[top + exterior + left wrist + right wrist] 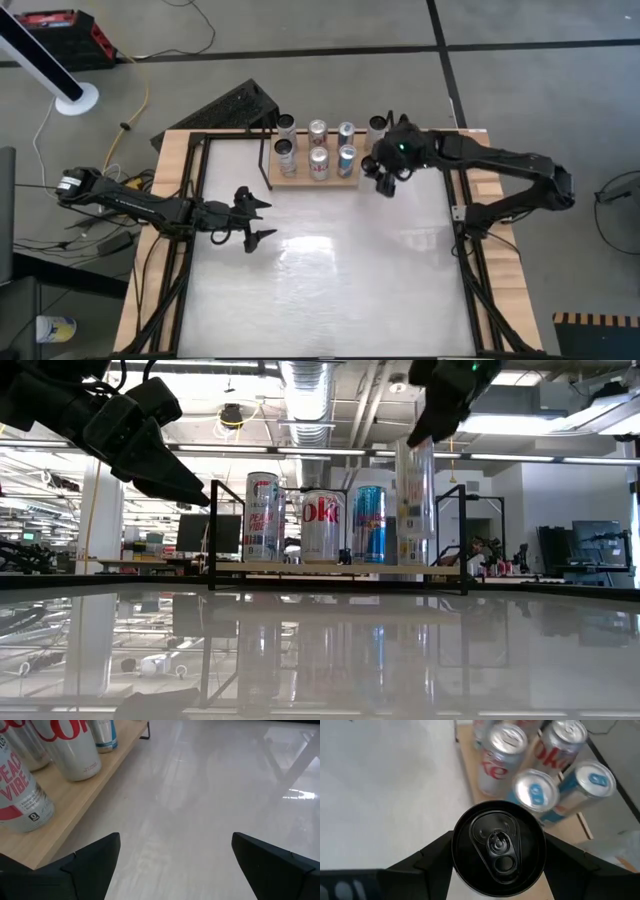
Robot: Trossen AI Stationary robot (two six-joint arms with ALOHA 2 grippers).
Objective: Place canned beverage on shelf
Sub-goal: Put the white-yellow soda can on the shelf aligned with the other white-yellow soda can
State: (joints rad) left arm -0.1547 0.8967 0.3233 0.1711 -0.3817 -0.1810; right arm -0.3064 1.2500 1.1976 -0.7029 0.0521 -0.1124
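The shelf (300, 180), a light-wood board in a black wire frame, stands at the table's far middle with several upright cans (318, 160) on it. It also shows in the low view (330, 565). My right gripper (385, 182) is at the shelf's right end, shut on a tall pale can with a black top (415, 500), which also shows in the right wrist view (497, 847). My left gripper (255, 220) hangs open and empty over the table's left middle, fingers (95, 860) pointing right, across the table. My right gripper pinches the can's top end just under the black rim (456, 847) between its two fingers, one on each side. The fingers come from above, pointing down. The can hangs upright below them, its base a little above the shelf board (415, 563).
A black wire rack (235, 105) lies beyond the table's far left corner. Wood strips (170, 200) and black rails (462, 230) edge the white tabletop. The near half of the tabletop (330, 280) is bare.
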